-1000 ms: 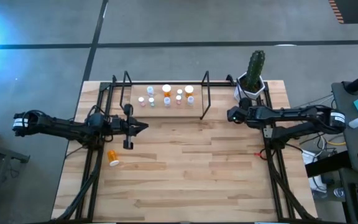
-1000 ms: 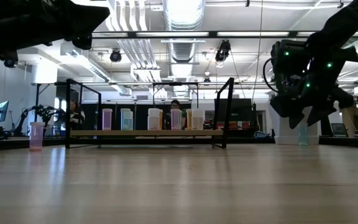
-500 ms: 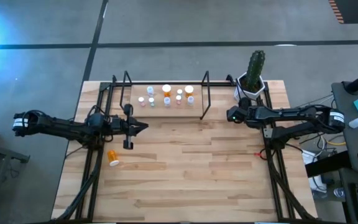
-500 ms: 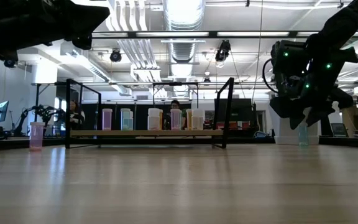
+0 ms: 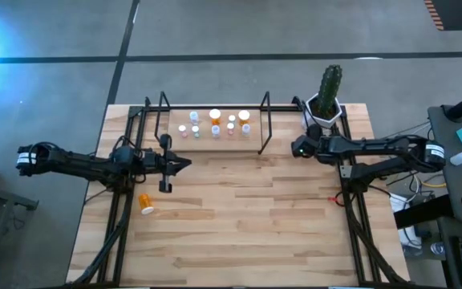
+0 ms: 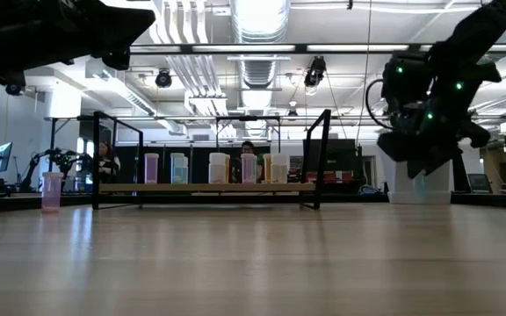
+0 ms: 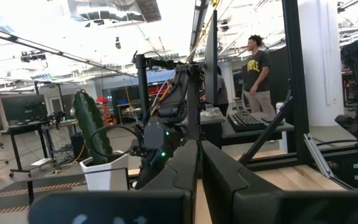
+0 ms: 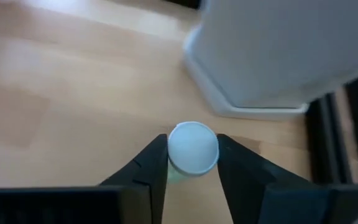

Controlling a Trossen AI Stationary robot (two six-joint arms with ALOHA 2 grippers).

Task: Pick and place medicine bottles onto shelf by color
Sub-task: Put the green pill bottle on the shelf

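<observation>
My right gripper [image 5: 297, 148] [image 8: 191, 142] points down near the white cactus pot [image 5: 325, 108] and is shut on a greenish medicine bottle with a white cap [image 8: 193, 149]. The shelf [image 5: 215, 132] [image 6: 205, 187] stands at the far middle of the table with several bottles upright on its board. One orange bottle [image 5: 146, 202] lies on the table at the left, and it also shows in the low view [image 6: 51, 190]. My left gripper [image 5: 179, 163] [image 7: 199, 168] is shut and empty, held level just in front of the shelf's left end. My right gripper pinches the bottle's white cap [image 8: 174, 152] between its two fingers, one finger on each side. The fingers come from above and point down. The bottle stands upright below them. In the low view its lower part shows below the gripper [image 6: 420, 167], and it reaches the table.
The cactus pot [image 6: 407, 184] [image 8: 278, 56] stands close beside my right gripper at the far right corner. The shelf's black wire uprights [image 5: 265, 120] rise between my right gripper and the board. The near half of the table [image 5: 239, 233] is bare wood.
My right gripper has barely moved and is still beside the pot. The greenish bottle that stood on the table beside the pot still stands there.
</observation>
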